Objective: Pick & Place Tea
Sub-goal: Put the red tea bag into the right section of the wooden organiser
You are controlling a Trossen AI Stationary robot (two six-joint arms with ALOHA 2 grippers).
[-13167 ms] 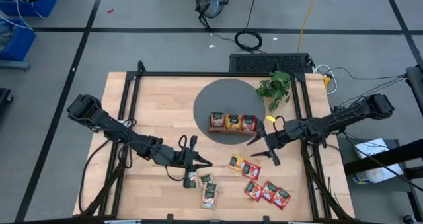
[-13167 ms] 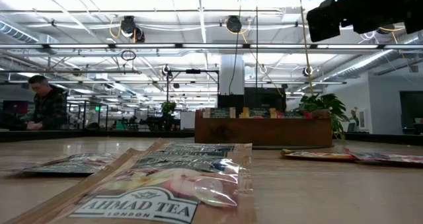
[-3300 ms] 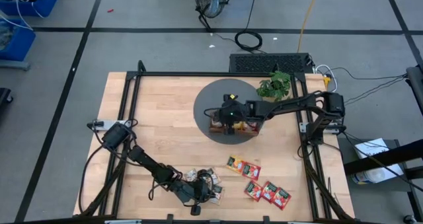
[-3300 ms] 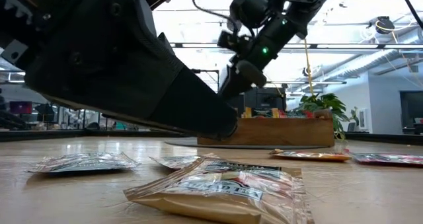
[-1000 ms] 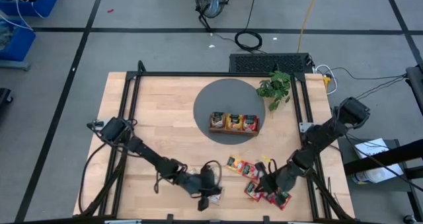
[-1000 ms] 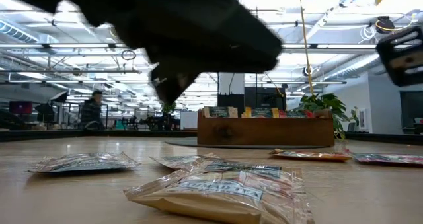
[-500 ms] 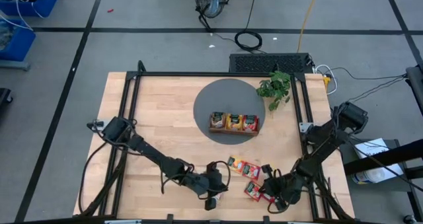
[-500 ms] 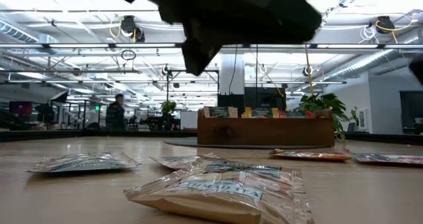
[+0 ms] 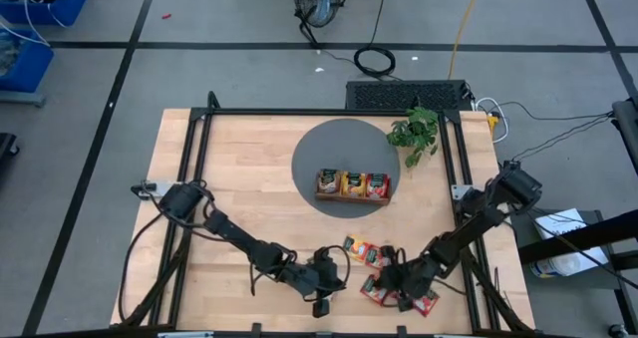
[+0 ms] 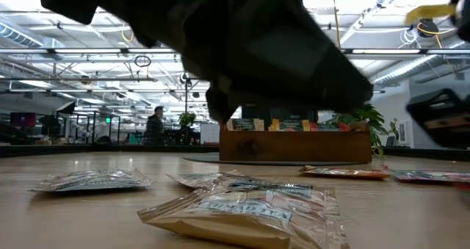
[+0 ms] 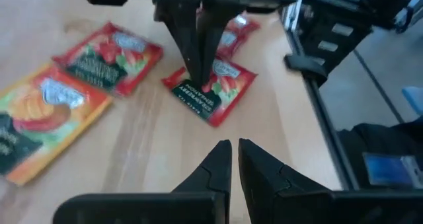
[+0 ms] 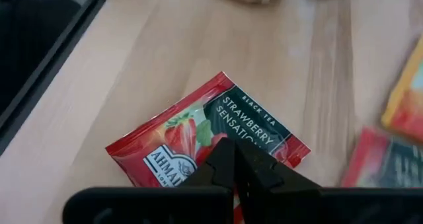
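We see both arms reaching to the near edge of the tabletop [image 9: 239, 169]. The right pincer [image 12: 234, 159] is clenched, its tips pressed down on a red strawberry sachet [image 12: 205, 141] that lies flat on the wood; the left wrist view shows the same red strawberry sachet [image 11: 210, 92] under those dark closed fingers [image 11: 198, 52]. Whether the foil is actually pinched between the tips, we cannot tell. The left pincer [image 11: 234, 151] hovers just beside it, fingers nearly together and grasping nothing. Around them lie another red sachet [image 11: 109, 55] and an orange sachet [image 11: 46, 115]. Near the front, in the low view, pale sachets [image 10: 242, 208] lie flat on the wood. Farther back, the wooden tray [image 9: 351, 185] sits on a grey round mat [image 9: 319, 144], with sachets standing in its three compartments, and a green plant [image 9: 414, 131] stands beside the mat
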